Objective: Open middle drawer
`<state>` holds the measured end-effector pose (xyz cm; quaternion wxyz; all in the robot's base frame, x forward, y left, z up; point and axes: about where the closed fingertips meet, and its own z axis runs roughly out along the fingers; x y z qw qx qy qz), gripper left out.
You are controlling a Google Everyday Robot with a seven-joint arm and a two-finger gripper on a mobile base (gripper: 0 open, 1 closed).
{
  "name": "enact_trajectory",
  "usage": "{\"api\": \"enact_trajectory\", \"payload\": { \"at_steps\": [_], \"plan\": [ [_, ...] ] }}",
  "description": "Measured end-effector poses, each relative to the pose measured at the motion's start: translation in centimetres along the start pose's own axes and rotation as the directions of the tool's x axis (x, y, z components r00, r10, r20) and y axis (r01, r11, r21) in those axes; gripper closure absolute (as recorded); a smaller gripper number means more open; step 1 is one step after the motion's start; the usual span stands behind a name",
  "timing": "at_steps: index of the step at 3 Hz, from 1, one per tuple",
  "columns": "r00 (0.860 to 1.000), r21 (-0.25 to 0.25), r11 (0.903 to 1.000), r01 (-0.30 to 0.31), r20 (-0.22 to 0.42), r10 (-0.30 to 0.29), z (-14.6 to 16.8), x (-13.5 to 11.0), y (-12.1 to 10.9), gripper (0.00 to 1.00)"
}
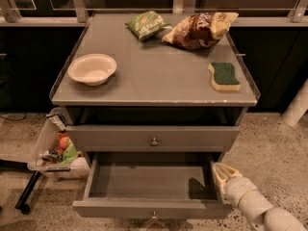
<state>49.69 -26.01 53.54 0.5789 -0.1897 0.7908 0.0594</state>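
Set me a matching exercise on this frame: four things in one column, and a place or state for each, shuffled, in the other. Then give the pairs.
Things:
1. white bowl
2. sponge
3. middle drawer
4. gripper

Places or states:
A. beside the open drawer's right wall
B. pulled out
C. left side of the cabinet top
D. right side of the cabinet top, near its edge

Pairs: 1-C, 2-D, 3-B, 4-A
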Motion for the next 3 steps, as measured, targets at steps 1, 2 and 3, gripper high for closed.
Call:
{"api": "enact_trajectory", "payload": {
  "at_steps": [1, 2, 3],
  "plan": [
    [1.000, -0.003, 1.0000, 0.000, -0.006, 0.000, 0.04, 0.33, 0.06, 0.11],
    [1.000, -0.003, 1.0000, 0.000, -0.006, 0.000, 0.05, 0.33, 0.06, 0.00],
    [1.000, -0.003, 1.0000, 0.000, -0.006, 0.000, 0.05, 0.33, 0.06, 0.00]
  ]
}}
